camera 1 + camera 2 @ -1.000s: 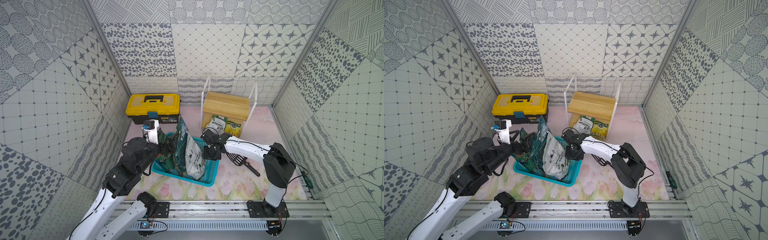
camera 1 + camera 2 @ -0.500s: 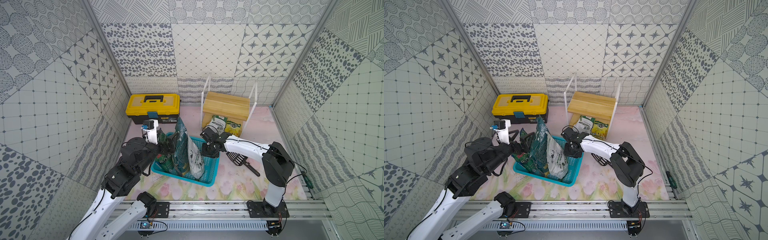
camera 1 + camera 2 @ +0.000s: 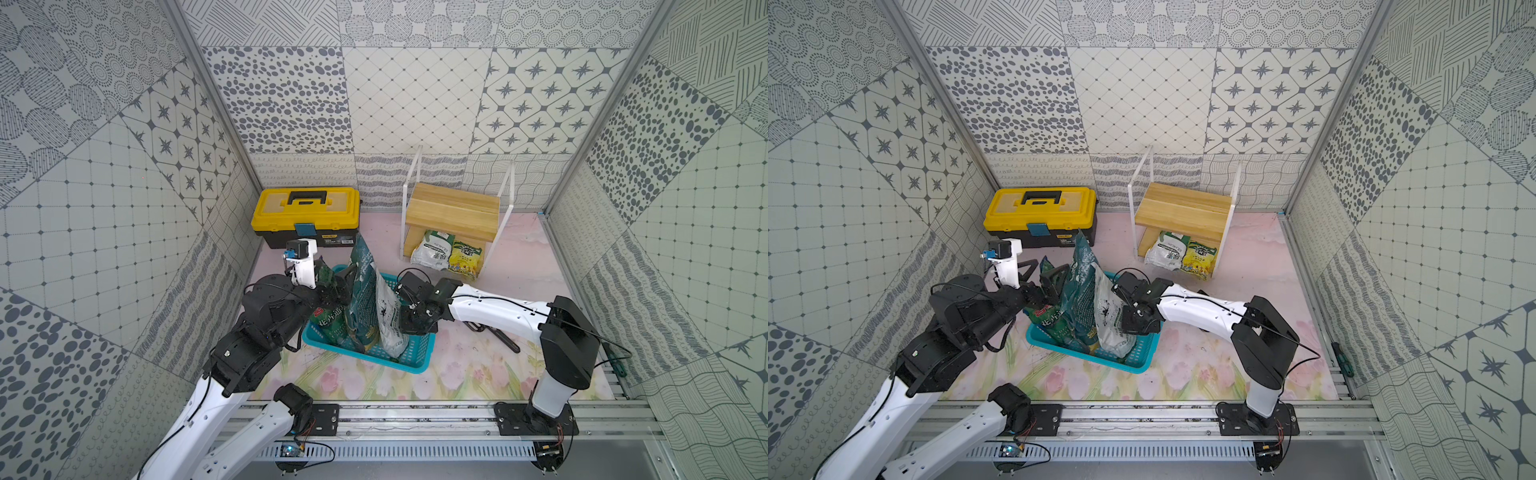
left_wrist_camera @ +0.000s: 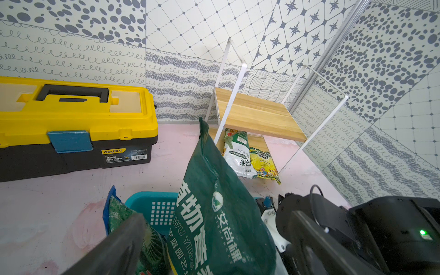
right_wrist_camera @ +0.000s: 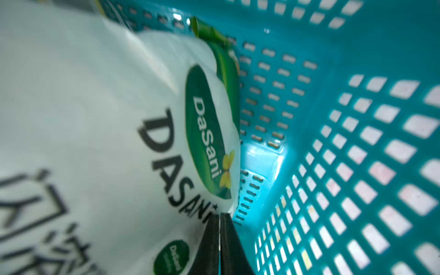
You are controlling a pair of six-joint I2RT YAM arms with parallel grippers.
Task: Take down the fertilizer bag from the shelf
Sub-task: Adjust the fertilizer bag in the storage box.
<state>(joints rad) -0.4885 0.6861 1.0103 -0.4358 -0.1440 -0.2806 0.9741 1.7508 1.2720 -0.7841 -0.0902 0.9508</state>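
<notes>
On the lower board of the shelf [image 3: 453, 208], under a bare upper board: a white fertilizer bag [image 3: 432, 252] and, touching it, a yellow bag [image 3: 465, 258], far ends tucked beneath the upper board, near ends slumping past the front edge toward the desk [image 3: 519, 266]. Judging by the creases and the sag, soft film pouches part-filled with loose grains: probably light enough for one arm, sure to fold and droop once lifted, glossy and likely slippery on the printed face. Best taken at the exposed near edge or a corner, where the film lies flat and thin enough to pinch, not across the bulging belly; worth biting deep, since smooth film can slide out of a shallow pinch. Nearer the front, a teal basket [image 3: 415, 362] holding three bags on end: a cactus-print green bag [image 3: 328, 321], a tall dark green bag [image 3: 362, 291], a white DaSani bag [image 3: 388, 320]. Down inside the basket, beside the white DaSani bag: the right gripper [image 5: 219, 221], jaws closed flat together at the bag's edge; cannot tell whether any film is caught between them. At the basket's other side: the left gripper [image 3: 334, 286], jaws spread wide to either side of the tall dark green bag, clamping nothing. Both well apart from the shelf.
</notes>
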